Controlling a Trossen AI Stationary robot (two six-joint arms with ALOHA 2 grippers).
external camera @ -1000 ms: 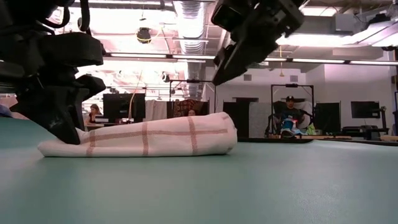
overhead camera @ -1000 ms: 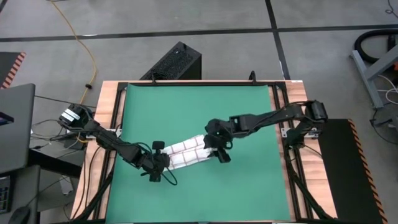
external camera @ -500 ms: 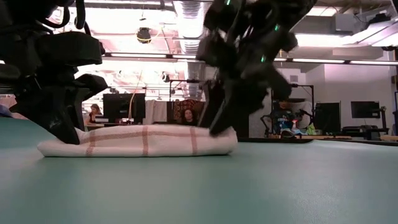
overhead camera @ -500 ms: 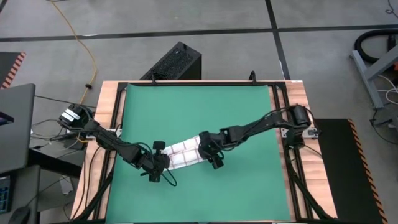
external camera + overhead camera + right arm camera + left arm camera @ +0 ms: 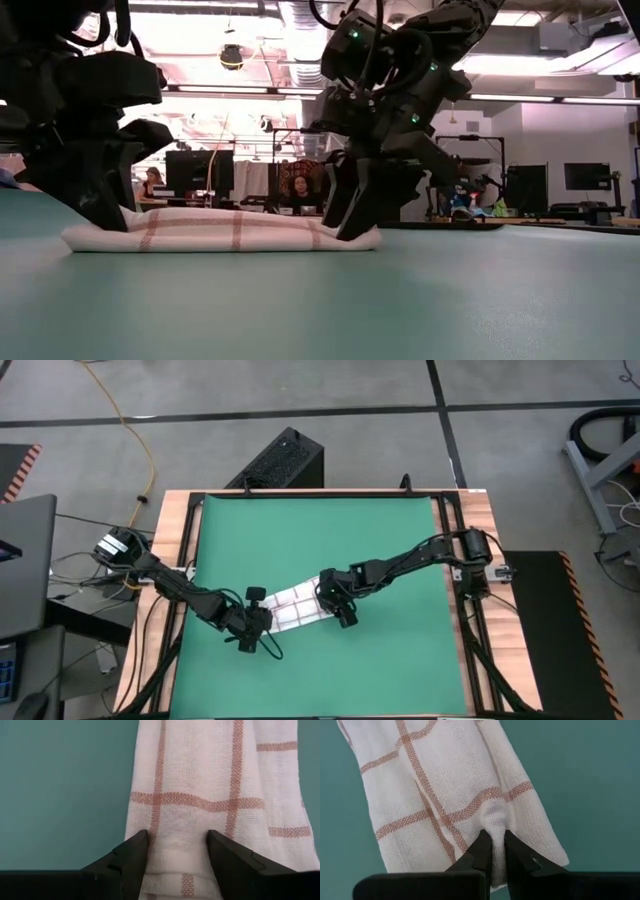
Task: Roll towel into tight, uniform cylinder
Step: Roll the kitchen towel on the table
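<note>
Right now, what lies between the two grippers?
Only the rolled towel, spanning from the left gripper to the right gripper, clearest in the high view.

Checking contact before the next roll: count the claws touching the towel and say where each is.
2. Left claw pinches the towel's left end, shut on it. Right claw straddles the right end, open. Neither is hidden.

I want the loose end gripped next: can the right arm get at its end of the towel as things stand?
Probably yes. The right gripper is already down on that end of the towel, open fingers straddling the roll, not yet squeezing it. The left gripper pinches the opposite end, out of its way.
</note>
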